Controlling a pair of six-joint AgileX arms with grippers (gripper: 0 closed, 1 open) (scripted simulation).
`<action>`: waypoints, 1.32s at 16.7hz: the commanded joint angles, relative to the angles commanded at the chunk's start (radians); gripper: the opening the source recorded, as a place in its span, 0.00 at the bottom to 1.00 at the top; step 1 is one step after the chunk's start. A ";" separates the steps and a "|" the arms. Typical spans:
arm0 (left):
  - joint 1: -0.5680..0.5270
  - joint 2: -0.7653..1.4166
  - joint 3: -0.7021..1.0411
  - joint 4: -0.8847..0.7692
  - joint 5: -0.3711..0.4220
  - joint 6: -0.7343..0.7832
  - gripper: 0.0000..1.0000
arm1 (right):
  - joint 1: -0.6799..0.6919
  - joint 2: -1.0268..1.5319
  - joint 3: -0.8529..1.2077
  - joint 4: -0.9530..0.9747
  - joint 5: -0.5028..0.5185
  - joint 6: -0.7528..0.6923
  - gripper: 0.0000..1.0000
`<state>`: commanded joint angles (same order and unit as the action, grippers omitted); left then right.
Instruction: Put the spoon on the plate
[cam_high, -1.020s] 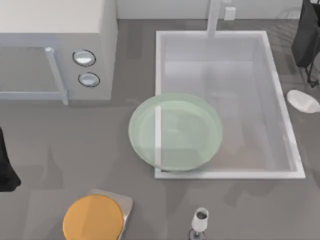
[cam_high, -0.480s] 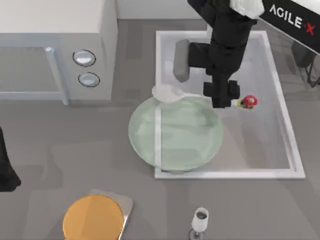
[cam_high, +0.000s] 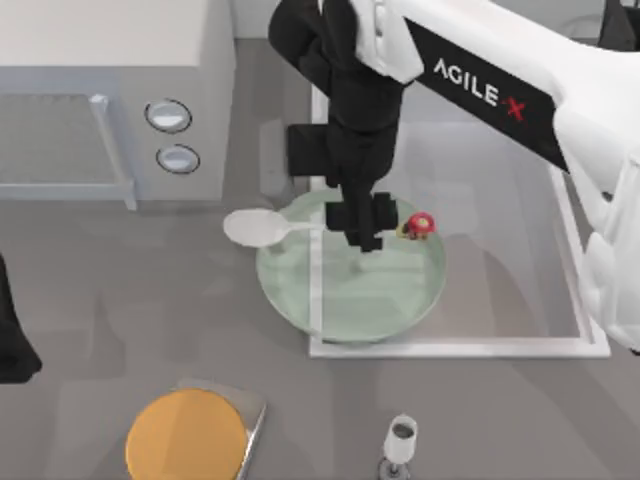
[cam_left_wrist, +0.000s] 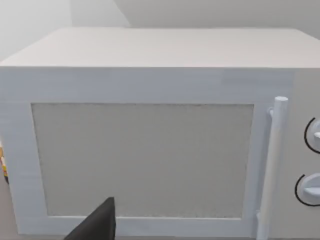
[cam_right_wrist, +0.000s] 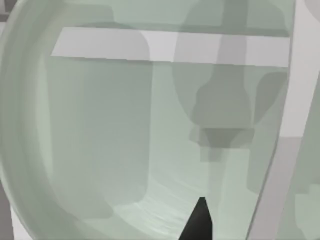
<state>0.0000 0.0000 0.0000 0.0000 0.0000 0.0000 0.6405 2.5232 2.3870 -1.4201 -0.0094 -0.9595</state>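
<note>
I am working over a grey table (cam_high: 120, 300) with a pale wall along its far edge. One white microwave (cam_high: 110, 90) stands at the far left, its two round dials (cam_high: 168, 115) facing the middle; the left wrist view looks straight at its door and handle. One shallow white tray (cam_high: 560, 200) lies at the right. I count one pale-green plate (cam_high: 340, 290), resting half on the table and half over the tray's near left corner, one orange disc (cam_high: 185, 435) on one grey board (cam_high: 250, 410) near the front edge, and one small glass (cam_high: 401, 438) beside it at the front.

My right gripper (cam_high: 366, 235) hangs over the far part of the plate, clamped on the handle of the one spoon (cam_high: 262, 228) — the bowl juts past the plate's left rim above the table, the red-and-white knob (cam_high: 420, 224) sits over the plate's right side. The spoon is held level, and it does not touch the glass.

My left arm (cam_high: 12, 330) sits parked at the table's left edge; I cannot tell how its fingers stand.
</note>
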 joint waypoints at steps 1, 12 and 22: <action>0.000 0.000 0.000 0.000 0.000 0.000 1.00 | 0.000 0.000 0.000 0.000 0.000 0.000 0.00; 0.000 0.000 0.000 0.000 0.000 0.000 1.00 | -0.060 -0.024 -0.030 0.097 0.052 0.046 0.00; 0.000 0.000 0.000 0.000 0.000 0.000 1.00 | -0.052 -0.057 -0.103 0.190 0.040 0.041 0.00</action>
<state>0.0000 0.0000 0.0000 0.0000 0.0000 0.0000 0.5883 2.4664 2.2842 -1.2297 0.0306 -0.9180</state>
